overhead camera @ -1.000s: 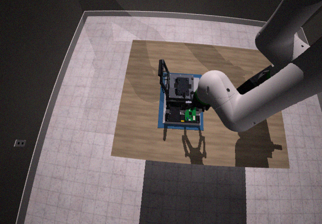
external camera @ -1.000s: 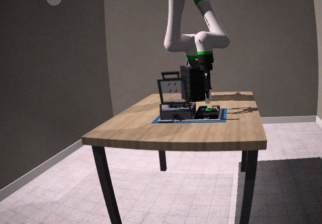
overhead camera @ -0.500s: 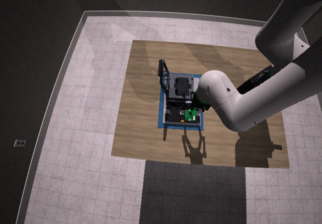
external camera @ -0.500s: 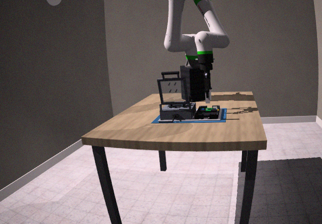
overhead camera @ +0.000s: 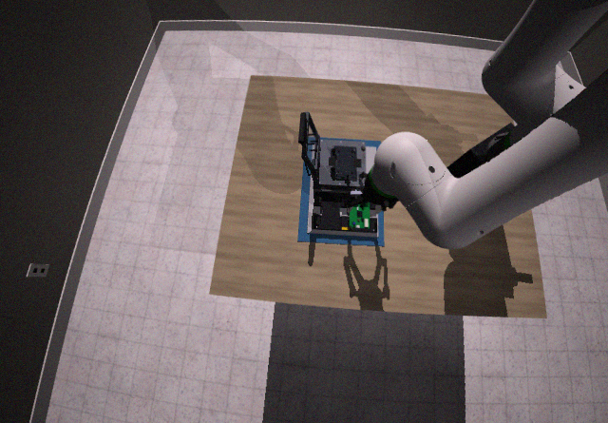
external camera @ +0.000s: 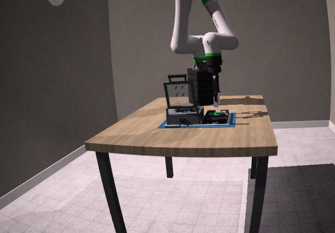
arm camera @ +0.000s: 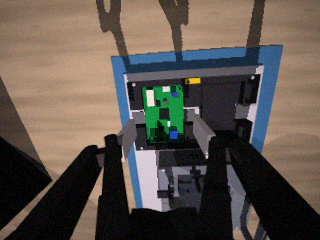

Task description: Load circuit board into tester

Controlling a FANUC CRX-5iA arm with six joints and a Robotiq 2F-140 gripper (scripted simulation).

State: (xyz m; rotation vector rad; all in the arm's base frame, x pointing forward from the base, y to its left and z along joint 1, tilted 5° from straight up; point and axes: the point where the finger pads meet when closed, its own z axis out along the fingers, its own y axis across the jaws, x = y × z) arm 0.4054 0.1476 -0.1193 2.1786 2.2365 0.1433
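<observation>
The green circuit board point(arm camera: 163, 114) lies face up in the left pocket of the dark tray point(arm camera: 192, 107) in the wrist view, its white connector at the far left corner. It also shows in the top view point(overhead camera: 362, 216) and the exterior view point(external camera: 216, 113). My gripper point(arm camera: 164, 125) hangs above the board, open, one grey fingertip on each side of its long edges, nothing between them. The tester point(overhead camera: 334, 163) stands beside the tray with its lid point(external camera: 177, 92) raised upright. The pins and the hook are too small to tell.
Tray and tester sit on a blue mat point(overhead camera: 341, 192) in the middle of a wooden table point(external camera: 189, 129). The tray's other pocket point(arm camera: 220, 102) is empty. The upright lid and its handle point(external camera: 177, 77) stand close to the arm's wrist.
</observation>
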